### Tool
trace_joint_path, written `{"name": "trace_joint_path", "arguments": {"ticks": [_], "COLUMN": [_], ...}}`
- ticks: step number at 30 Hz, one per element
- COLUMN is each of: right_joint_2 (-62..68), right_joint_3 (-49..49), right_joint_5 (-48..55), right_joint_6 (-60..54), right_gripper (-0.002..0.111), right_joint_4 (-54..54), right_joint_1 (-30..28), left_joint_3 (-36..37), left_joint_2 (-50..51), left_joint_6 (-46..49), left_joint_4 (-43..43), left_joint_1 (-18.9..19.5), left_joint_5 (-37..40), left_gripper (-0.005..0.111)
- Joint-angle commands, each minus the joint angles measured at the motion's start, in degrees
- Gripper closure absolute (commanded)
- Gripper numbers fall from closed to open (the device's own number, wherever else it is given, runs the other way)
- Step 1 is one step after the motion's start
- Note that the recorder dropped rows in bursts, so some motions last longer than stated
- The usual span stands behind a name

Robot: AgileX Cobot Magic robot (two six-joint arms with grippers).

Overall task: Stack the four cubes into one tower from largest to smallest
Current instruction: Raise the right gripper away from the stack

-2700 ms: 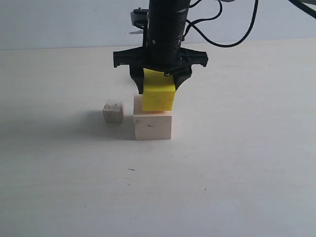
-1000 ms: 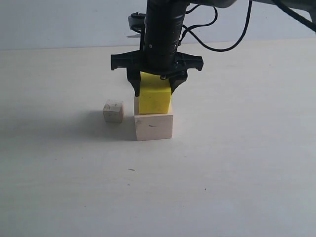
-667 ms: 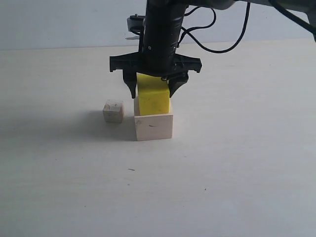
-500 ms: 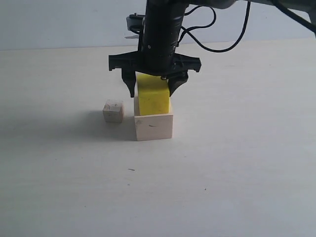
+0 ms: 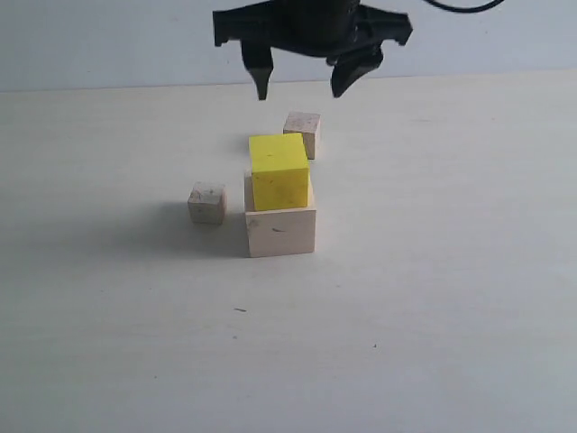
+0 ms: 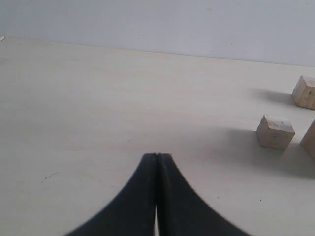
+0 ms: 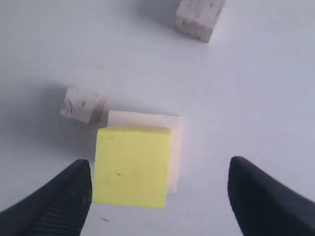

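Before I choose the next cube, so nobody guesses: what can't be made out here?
- Which is smaller: left small cube and rear small cube lie at different depths in the exterior view; the right wrist view crops the rear one.
- Large cube: only a sliver at the left wrist view's edge; yellow cube outside it.
- Left claw: absent from the exterior view.
- Right claw: upper part cropped by the exterior view's top.

Right pincer (image 5: 300, 90): matte black, wide crossbar (image 5: 379, 25) w/ two short tapered fingers (image 5: 260, 72), smooth inner faces. Left pincer (image 6: 156, 158): two smooth black fingers (image 6: 138, 196), curved, narrowing to pointed tips.
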Motion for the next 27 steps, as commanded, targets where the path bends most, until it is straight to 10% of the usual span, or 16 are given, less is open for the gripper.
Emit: {"name": "trace_joint_path", "arguments": {"ticks": [1,8,27], "right_joint_2": [-5.00,-10.50,-9.80], "right_joint_3": [-0.41,-0.41,2.66], "right_joint_5": [0.56,0.56,-0.36], "right_joint_6": [-2.39,-13.02,-19.58], "right_gripper": [0.046,0.106,0.108], "right_joint_4": [-7.74,-9.72,-14.51], "right_joint_1": [-0.08,-0.08,-11.80], "left_joint_3": [0.14,0.14,0.14], "left_joint_2": [-0.31,-0.31,-0.31], "left_joint_6": [0.24,0.24,0.24], "left_joint_4": [0.24,0.24,0.24], "left_joint_1": [-0.35,-0.35,-0.35], "left_joint_5": [-0.53,-0.53,-0.53], "left_gripper": [0.107,0.107,0.107]}}
